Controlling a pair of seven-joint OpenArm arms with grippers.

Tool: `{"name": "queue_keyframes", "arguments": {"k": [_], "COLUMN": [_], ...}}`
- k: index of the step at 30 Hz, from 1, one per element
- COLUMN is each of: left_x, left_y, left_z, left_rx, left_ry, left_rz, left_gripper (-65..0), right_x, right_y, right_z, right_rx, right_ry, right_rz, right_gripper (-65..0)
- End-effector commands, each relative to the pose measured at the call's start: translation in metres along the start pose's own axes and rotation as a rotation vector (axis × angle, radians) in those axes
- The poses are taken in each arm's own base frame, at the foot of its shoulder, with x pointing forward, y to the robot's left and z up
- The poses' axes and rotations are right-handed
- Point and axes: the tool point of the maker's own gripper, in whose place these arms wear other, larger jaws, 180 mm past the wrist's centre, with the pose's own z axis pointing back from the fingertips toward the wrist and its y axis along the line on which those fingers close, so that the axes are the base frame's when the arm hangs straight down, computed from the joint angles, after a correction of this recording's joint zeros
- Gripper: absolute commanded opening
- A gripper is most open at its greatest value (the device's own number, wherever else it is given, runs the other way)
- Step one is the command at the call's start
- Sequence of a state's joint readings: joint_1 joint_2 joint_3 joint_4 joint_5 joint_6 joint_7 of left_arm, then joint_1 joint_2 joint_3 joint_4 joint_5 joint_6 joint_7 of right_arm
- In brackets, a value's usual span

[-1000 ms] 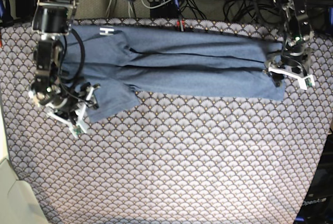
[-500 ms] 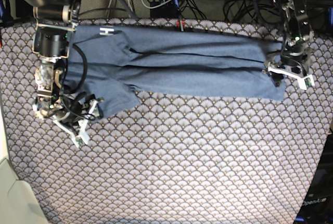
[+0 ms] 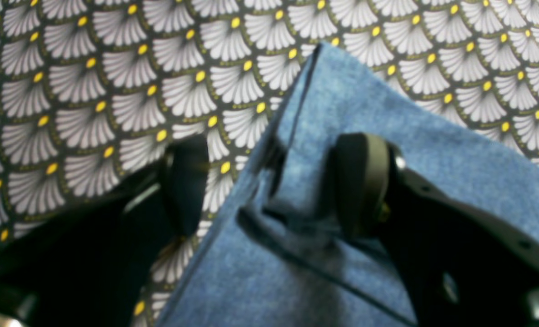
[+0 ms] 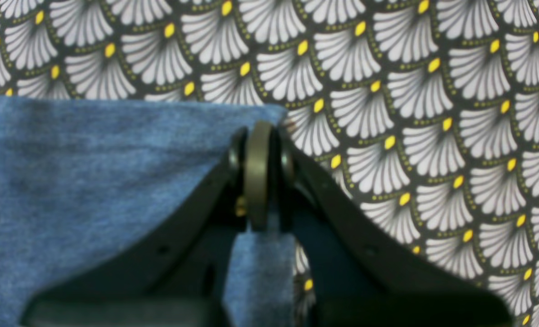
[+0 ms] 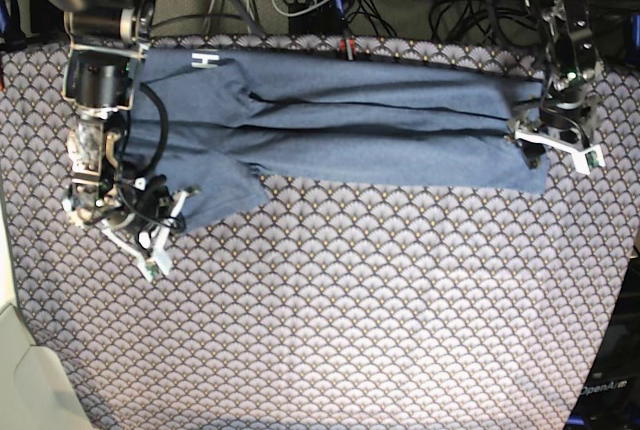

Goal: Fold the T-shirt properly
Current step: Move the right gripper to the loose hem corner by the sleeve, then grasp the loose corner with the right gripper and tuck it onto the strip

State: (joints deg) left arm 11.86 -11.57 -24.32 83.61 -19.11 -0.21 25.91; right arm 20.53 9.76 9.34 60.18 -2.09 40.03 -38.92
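The table cover (image 5: pixel 350 310), patterned in scallops, is being used as the work surface. Across its far half the T-shirt (image 5: pixel 360 135) is lying as a long band folded lengthwise, with the white lettering (image 5: pixel 205 59) showing near its end on the base view's left. One sleeve (image 5: pixel 215 195) is sticking out toward the near side, so the fold is judged to be unfinished there.

Both ends of the band are being attended to at once, presumably so that the cloth can be lifted or folded evenly. At the band's end on the base view's right, the left gripper (image 3: pixel 269 186) is being held low with its jaws standing wide apart: one pad is over the fabric and the other over the bare cover, the folded edge running between them. Nothing is being gripped there yet.

At the sleeve, the right gripper (image 4: pixel 258 175) is being closed, its jaws pinching the corner of the blue fabric just where it meets the cover, probably so that the sleeve can be carried inward.
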Motion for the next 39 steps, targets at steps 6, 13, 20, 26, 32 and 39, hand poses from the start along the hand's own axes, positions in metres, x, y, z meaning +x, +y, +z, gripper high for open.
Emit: {"name": "queue_keyframes", "arguments": {"k": [6,13,20,26,32,39], "left_x": [0.013,0.001,0.001,0.002,0.002,0.000], "left_y": [0.001,0.007,0.007,0.009,0.010,0.012], "left_z": [0.000,-0.004,-0.004,-0.004,-0.004,-0.003], "left_rx": [0.000,0.012,0.013,0.016,0.018,0.020], "left_ry": [-0.040,-0.008,-0.010,-0.011,-0.010,-0.007], "left_rz": [-0.011,-0.004,-0.005,-0.005,-0.006,-0.008], "left_gripper": [-22.7,-22.7,-22.7,-22.7,-22.7,-22.7], "right_x": [0.023,0.013,-0.020,-0.052,-0.079,-0.091], "right_y": [-0.005,0.013,0.048,0.041,0.027,0.030], "right_z": [0.042,0.097,0.130,0.144,0.155,0.152], "right_rx": [-0.101,-0.197,-0.198,-0.228,-0.265,-0.250], "right_ry": [-0.090,-0.118,-0.101,-0.049,0.006,0.033], "right_rz": [0.106,0.222,0.281,0.240,0.194,0.183], "right_gripper": [-65.0,-65.0,-65.0,-65.0,-65.0,-65.0]}}
